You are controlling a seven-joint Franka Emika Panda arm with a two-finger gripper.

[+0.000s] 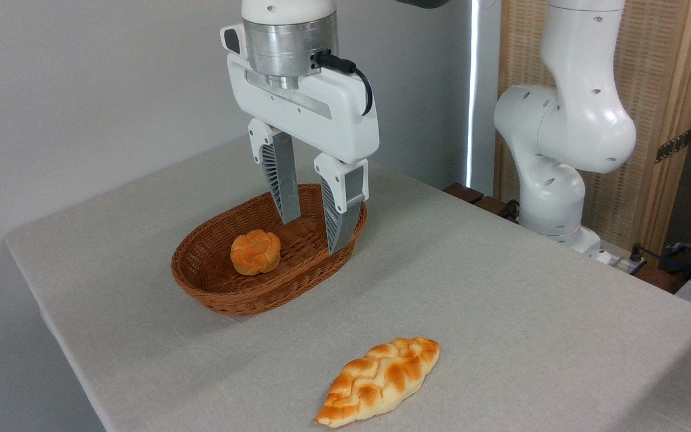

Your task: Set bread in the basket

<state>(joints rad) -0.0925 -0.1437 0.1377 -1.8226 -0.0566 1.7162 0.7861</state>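
My gripper (315, 234) hangs over the basket (213, 288), fingers pointing down and spread moderately wide, with clear daylight between them. Nothing is held; the space between the fingers is empty. The fingertips dip toward the right half of the basket, and whether the right one touches the wicker rim I cannot tell from here.

Inside the basket, on the left side of its floor, sits a small round orange bun (255, 252), just beside my left finger (282, 180) but apart from it.

The bread (381, 381) lies out on the worktop (531, 312), well apart from the basket, toward the front edge of the picture. It rests flat and slanted, one tip up and right, the other down and left, close to the lower frame edge. Between it and the basket there is open grey cloth.

The worktop's left edge runs near the basket; to the right a wide bare stretch opens up. At the far right corner stands my own base and lower arm (561, 132), with a wooden screen (669, 108) behind it and cables (675, 255) at the worktop's back edge.
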